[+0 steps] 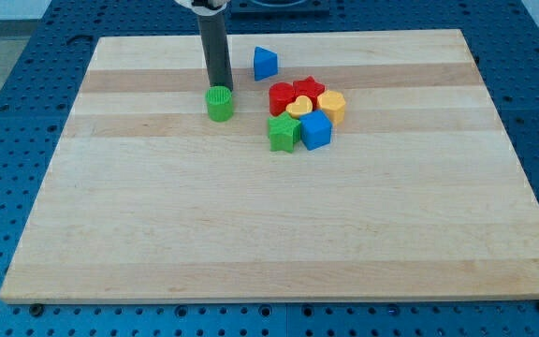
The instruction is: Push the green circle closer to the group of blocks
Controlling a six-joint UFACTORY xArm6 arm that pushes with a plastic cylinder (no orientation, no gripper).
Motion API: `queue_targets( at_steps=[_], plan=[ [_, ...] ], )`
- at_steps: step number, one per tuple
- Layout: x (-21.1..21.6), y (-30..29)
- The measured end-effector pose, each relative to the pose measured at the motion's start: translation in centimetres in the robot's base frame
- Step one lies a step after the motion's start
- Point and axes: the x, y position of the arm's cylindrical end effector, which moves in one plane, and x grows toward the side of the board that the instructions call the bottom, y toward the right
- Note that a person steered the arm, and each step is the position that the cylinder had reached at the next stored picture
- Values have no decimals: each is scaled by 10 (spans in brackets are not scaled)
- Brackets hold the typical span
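The green circle [220,104] stands on the wooden board [279,225] toward the view's top, left of the group of blocks. My tip [220,88] is right behind it, at its top edge, seemingly touching it. The group lies to the right: a red block [281,96], a red star [309,89], a yellow heart [298,109], a yellow hexagon [332,106], a green star [284,133] and a blue cube [315,130], all packed together.
A blue triangle [265,63] sits alone above the group, to the right of the rod. The board rests on a blue perforated table [7,112].
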Motion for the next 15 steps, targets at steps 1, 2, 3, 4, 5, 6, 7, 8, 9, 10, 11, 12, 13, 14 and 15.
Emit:
queue_targets(
  at_steps=[1, 2, 3, 4, 5, 6, 7, 8, 9, 10, 11, 12, 13, 14, 15],
  plan=[
    [7, -9],
    [-7, -22],
    [-20, -46],
    [-10, -81],
    [28, -90],
    [55, -77],
    [65, -54],
    [62, -72],
    [37, -91],
    [22, -72],
    [35, -37],
    [55, -12],
    [59, -9],
    [60, -4],
    [60, 30]
  ],
)
